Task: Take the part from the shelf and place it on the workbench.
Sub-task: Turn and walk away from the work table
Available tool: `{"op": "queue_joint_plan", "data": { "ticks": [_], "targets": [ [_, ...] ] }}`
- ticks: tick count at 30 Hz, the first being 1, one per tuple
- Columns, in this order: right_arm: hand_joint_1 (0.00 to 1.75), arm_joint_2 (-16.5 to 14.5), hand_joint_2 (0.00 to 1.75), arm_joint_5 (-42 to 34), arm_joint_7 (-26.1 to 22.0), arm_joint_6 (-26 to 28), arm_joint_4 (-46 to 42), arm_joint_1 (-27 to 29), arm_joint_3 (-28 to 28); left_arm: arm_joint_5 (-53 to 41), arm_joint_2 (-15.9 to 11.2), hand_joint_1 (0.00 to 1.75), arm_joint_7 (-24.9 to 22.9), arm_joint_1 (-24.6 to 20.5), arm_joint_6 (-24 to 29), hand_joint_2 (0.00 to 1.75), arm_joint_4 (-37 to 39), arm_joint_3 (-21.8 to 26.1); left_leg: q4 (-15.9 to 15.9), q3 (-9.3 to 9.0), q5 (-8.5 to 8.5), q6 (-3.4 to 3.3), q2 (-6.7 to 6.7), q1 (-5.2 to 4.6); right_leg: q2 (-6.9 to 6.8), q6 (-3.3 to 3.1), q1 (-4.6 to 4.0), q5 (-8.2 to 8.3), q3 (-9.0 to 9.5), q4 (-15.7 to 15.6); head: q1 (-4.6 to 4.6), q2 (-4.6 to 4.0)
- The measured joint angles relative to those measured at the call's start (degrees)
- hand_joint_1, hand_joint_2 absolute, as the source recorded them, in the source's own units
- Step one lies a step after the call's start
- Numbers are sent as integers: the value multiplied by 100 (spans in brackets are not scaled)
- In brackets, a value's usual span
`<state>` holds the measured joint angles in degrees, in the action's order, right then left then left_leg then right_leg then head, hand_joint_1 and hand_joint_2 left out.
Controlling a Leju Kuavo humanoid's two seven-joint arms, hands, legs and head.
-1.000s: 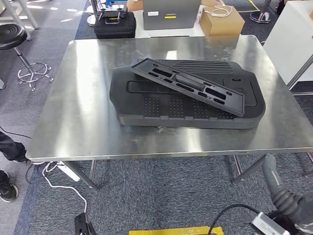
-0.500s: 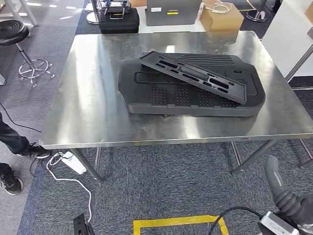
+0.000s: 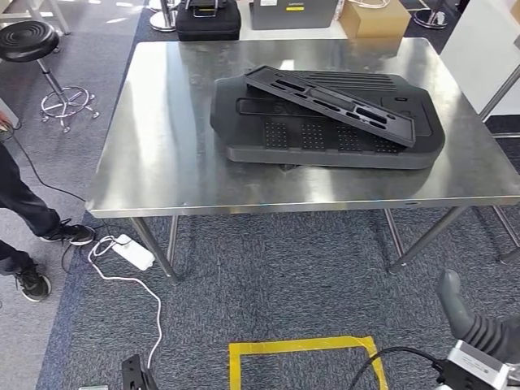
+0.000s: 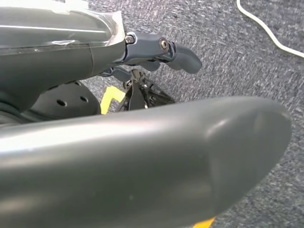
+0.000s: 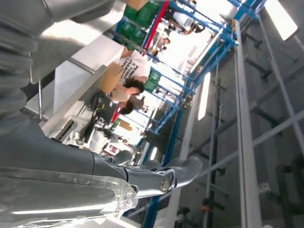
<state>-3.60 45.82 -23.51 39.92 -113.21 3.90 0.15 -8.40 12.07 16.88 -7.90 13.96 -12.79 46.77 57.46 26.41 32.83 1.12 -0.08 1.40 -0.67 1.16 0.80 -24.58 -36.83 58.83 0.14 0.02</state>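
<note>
- Nearest of all, the right hand [image 3: 469, 321] hangs low at the robot's side, over the grey carpet; its fingers [image 5: 179, 172] lie stretched out with nothing between them, released.
- The left hand [image 4: 157, 47] also hangs by the floor, its fingers [image 4: 185, 57] apart from the thick grey thumb [image 4: 201, 156] and grasping nothing.
- On the carpet between the two hands lies a yellow tape outline [image 3: 306, 351]. Further out on the left hand's side, a white power strip [image 3: 133, 251] trails its cord.
- A person's dark trouser leg and shoe [image 3: 28, 276] stand at the far left edge.
- Beyond the fingers, well apart from both hands, stands the steel workbench [image 3: 159, 146].
- The part [image 3: 331, 101], a long black slotted panel, lies tilted on top of a larger black moulded cover [image 3: 276, 134] on the workbench, touching it, with neither hand near.
- Past the bench, a black case [image 3: 207, 20], a grey box [image 3: 293, 12] with a yellow-and-white label too small to read, and a cardboard carton [image 3: 370, 18].
- A black stool [image 3: 28, 41] stands off to the far left.
- Against the picture a second ago, the whole scene has slid: the bench sits higher and further off, more carpet and more of the tape outline show, so the camera has drawn back; part and cover lie alike on each other.
</note>
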Motion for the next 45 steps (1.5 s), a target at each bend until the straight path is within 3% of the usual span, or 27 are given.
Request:
{"op": "queue_joint_plan", "data": {
  "ticks": [2,3,5,7,8,9,10,13,15,17,19,22,23,24,25,26,28,29,30,32,34,37,39,40,43,45],
  "targets": [
    [0,84,0,-38,39,1,21,4,20,1,0,0,21,8,-10,0,1,0,-10,55,-29,-129,-2,-21,2,81,26,48,-31,-1,4,0],
    [0,124,0,-56,49,1,34,9,28,2,0,0,33,12,-14,0,1,0,-10,95,-71,-192,5,-26,4,110,40,-24,-66,62,7,0],
    [0,202,0,-82,62,0,64,18,43,1,0,0,48,11,-18,0,0,0,-14,198,-170,-301,29,-36,8,149,55,-415,-242,531,11,0],
    [0,264,0,-101,87,0,95,29,61,1,0,0,52,17,-19,0,0,0,-10,311,-261,-352,58,-74,8,163,53,-871,-460,1302,14,1],
    [0,288,0,-111,99,0,111,37,68,1,0,0,53,23,-19,0,0,0,-8,360,-298,-365,75,-96,7,159,51,-984,-485,1541,14,1],
    [0,309,0,-123,110,0,127,45,74,1,0,0,54,28,-20,0,0,0,-6,402,-332,-372,94,-119,7,145,44,-998,-402,1571,14,1],
    [0,327,0,-135,115,0,139,49,78,1,0,0,54,31,-20,0,0,0,-5,431,-358,-374,112,-138,5,117,32,-916,-198,1348,13,1],
    [0,362,0,-154,122,0,147,40,84,1,9,0,55,31,-22,0,0,0,-1,470,-407,-353,167,-177,-63,-39,-56,-587,629,101,9,0],
    [0,379,0,-161,123,1,148,41,90,1,16,0,53,30,-27,0,0,0,4,490,-435,-310,216,-181,-90,-113,-108,-561,806,-241,7,0],
    [0,396,0,-166,124,2,149,52,95,1,15,0,50,29,-30,0,0,0,10,504,-443,-260,256,-173,-47,-145,-102,-511,788,-290,8,0],
    [0,403,0,-167,124,2,149,49,108,1,10,0,50,29,-30,0,0,0,201,594,-263,-210,199,-164,-15,-189,-74,-430,771,-362,4,0],
    [0,403,0,-173,134,2,157,54,123,1,1,0,48,32,-28,0,0,0,1231,1020,326,-138,80,-127,37,-228,-66,-353,681,-378,-2,0],
    [0,403,0,-174,137,2,165,59,124,1,-1,0,46,34,-28,0,0,0,1524,1131,425,-118,72,-116,68,-224,-66,-339,648,-363,-2,0],
    [0,403,0,-174,137,2,172,63,125,1,-3,0,45,35,-28,0,0,0,1624,1153,414,-103,70,-105,105,-219,-65,-330,618,-342,-2,0],
    [0,404,0,-175,137,2,178,66,125,1,-3,0,45,37,-28,0,0,0,1492,1067,294,-91,65,-89,146,-209,-61,-327,590,-311,-2,0],
    [0,404,0,-177,137,2,182,69,125,1,-4,0,45,38,-28,0,0,0,1160,890,99,-81,44,-68,192,-195,-55,-333,564,-269,-2,0],
    [0,406,0,-183,137,2,183,67,125,1,-6,0,45,42,-30,0,1,0,442,539,-177,-70,-114,-23,279,-146,-52,-357,483,-153,1,0],
    [0,407,0,-185,137,2,182,66,125,1,-7,0,45,44,-30,0,1,0,244,459,-224,-73,-187,-15,322,-110,-50,-358,428,-99,3,0],
    [0,408,0,-187,138,2,181,69,126,3,-7,0,43,47,-30,0,1,1,183,446,-211,-87,-238,-20,359,-74,-48,-351,375,-62,3,0],
    [0,413,0,-189,138,2,181,91,129,9,-4,0,38,47,-31,0,0,1,179,476,-233,-152,-193,-34,424,-7,-29,-324,314,-42,3,0],
    [0,427,0,-192,141,3,180,107,131,14,2,0,36,42,-33,0,0,2,155,481,-273,-234,-117,-23,348,43,-22,-444,244,107,10,0],
    [0,444,0,-202,155,4,183,114,134,13,4,0,30,46,-42,0,0,1,145,501,-295,-292,24,-38,153,110,-9,-979,-162,1083,16,0],
    [0,449,0,-211,158,4,187,130,136,13,4,0,23,53,-44,0,0,1,147,512,-297,-295,125,-59,125,130,0,-1124,-335,1556,15,0],
    [0,452,0,-213,158,4,189,134,136,14,4,0,20,53,-45,0,0,1,147,511,-297,-295,170,-67,113,127,1,-1036,-265,1468,15,0],
    [0,460,0,-220,166,4,184,127,136,14,4,0,20,44,-57,0,0,0,145,501,-294,-285,274,-87,-49,64,-36,-556,344,320,14,0],
    [0,466,0,-225,173,4,180,119,136,14,5,0,20,38,-66,0,0,0,142,515,-299,-255,327,-99,-128,12,-87,-470,524,-89,9,0]
  ]
}}
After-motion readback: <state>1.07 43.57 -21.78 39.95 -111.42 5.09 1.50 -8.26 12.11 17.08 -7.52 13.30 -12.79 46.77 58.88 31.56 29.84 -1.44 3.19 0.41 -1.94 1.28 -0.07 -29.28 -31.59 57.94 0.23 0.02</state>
